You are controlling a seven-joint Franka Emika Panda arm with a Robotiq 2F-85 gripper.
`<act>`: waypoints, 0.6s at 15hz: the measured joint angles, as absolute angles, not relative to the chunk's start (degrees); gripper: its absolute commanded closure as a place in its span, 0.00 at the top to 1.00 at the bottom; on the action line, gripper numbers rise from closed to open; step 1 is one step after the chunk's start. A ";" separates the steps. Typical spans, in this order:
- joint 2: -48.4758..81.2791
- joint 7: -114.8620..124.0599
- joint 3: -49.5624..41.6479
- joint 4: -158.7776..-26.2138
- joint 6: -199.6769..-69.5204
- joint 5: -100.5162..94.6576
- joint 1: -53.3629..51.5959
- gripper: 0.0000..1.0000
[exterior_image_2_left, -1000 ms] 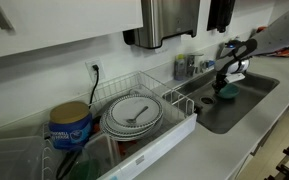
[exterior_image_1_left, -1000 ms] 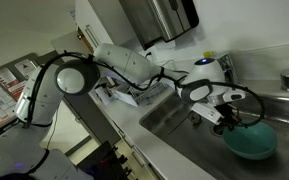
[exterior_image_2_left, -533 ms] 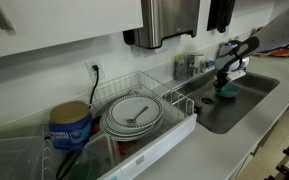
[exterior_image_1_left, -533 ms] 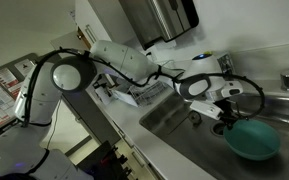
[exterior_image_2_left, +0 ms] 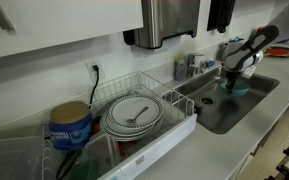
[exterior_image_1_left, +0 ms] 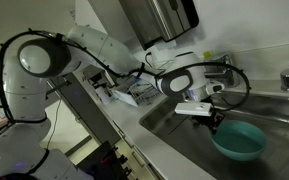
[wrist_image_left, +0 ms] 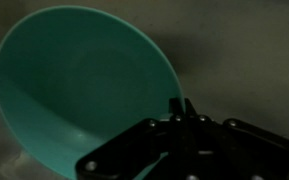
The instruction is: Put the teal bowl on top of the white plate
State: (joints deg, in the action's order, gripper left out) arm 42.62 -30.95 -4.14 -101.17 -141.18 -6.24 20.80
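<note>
Teal bowl (exterior_image_1_left: 238, 141) shifted over sink (exterior_image_1_left: 169, 119), end effector (exterior_image_1_left: 215, 122) clamped on rim

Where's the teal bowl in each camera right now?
Exterior view: teal bowl lower right, at the sink.
Exterior view: upper right, at the sink's far end.
Wrist view: fills left and centre.
Shared landmark: the gripper on its rim.

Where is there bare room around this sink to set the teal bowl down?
The sink floor between the wire rack and the teal bowl in the gripper is bare, as is the counter strip in front. Crowded: around the rack, with the white plate and blue tub.
</note>
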 measured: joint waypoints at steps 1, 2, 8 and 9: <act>40.34 -33.42 -4.06 -103.97 -142.16 -7.30 20.86 0.01; 38.17 -35.72 -3.97 -106.74 -143.49 -8.35 20.91 0.01; 28.12 -46.63 -3.21 -119.60 -147.80 -10.20 21.21 0.04; 28.48 -46.62 -3.21 -119.31 -147.80 -10.18 21.17 0.04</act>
State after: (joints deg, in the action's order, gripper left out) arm 28.48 -46.62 -3.21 -119.31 -147.80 -10.18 21.17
